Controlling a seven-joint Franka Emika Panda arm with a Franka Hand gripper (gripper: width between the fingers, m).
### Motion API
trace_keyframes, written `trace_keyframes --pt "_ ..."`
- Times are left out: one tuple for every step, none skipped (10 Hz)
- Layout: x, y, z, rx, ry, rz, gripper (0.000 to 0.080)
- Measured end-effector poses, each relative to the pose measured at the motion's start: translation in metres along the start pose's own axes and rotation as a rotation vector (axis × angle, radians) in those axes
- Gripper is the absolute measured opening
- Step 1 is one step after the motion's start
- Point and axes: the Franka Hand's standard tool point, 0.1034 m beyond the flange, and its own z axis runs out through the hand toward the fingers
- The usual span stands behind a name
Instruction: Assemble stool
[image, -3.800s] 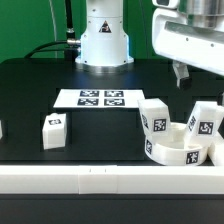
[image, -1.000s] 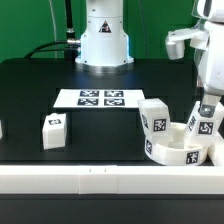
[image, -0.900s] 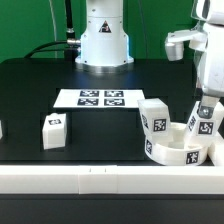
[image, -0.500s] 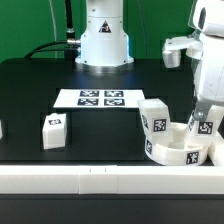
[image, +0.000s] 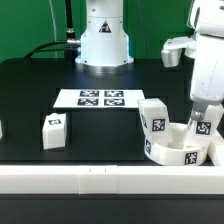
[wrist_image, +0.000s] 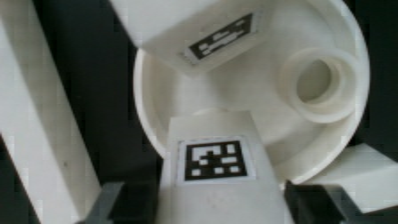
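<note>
A: Where is the gripper (image: 203, 125) working?

B: At the exterior view's right, over the seat (image: 177, 152) — the round white disc sitting on the black surface (image: 40, 85), close against the rail (image: 100, 178) along the near edge.

A: And the jaws?

B: They are pinching a leg (wrist_image: 217, 155), the tagged block at the seat's far-right side. In the wrist view the two dark fingers (wrist_image: 125, 197) are pressing on either side of it, with the tag facing the camera.

A: Why grip it there?

B: Probably because the block's flat sides are giving the jaws a square hold, so the leg can be turned. That is a judgement, not something visible.

A: Where are the other legs?

B: One is standing on the seat's left side (image: 153, 119), touching it; the wrist view is showing it as a tagged block (wrist_image: 199, 38) near a round socket (wrist_image: 322, 79). The third (image: 54, 131) is lying well apart on the surface, to the exterior view's left, in front of the marker board (image: 100, 98).

A: So how far along is the stool?

B: Well along, it seems — two legs are looking seated in their sockets, though the grasped one's base is hidden.
</note>
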Motion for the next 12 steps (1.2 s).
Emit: trace_keyframes --pt "-0.0033 0.0028 0.0004 0.004 0.002 0.090 0.0341" --pt "-0.0050 0.0043 0.0005 0.004 0.002 0.155 0.0341" --pt "-0.0071 0.0059 0.0008 0.005 0.002 0.200 0.0341" --pt "-0.0090 0.0076 0.0009 0.005 0.003 0.273 0.0341" --pt "-0.0098 0.0083 0.0010 0.005 0.003 0.348 0.0341" --pt "-0.0095 0.0080 0.0010 0.005 0.003 0.422 0.0341" --pt "-0.0096 0.0081 0.0009 0.005 0.002 0.484 0.0341" --pt "-0.0095 0.0081 0.0008 0.006 0.003 0.554 0.0341" --pt "-0.0098 0.0084 0.0006 0.009 0.005 0.626 0.0341" --pt "-0.0101 0.0088 0.0006 0.043 0.025 0.737 0.0341" --pt "-0.0095 0.0091 0.0001 0.069 0.040 0.846 0.0341" --pt "-0.0087 0.0098 -0.0008 0.072 0.042 0.894 0.0341"
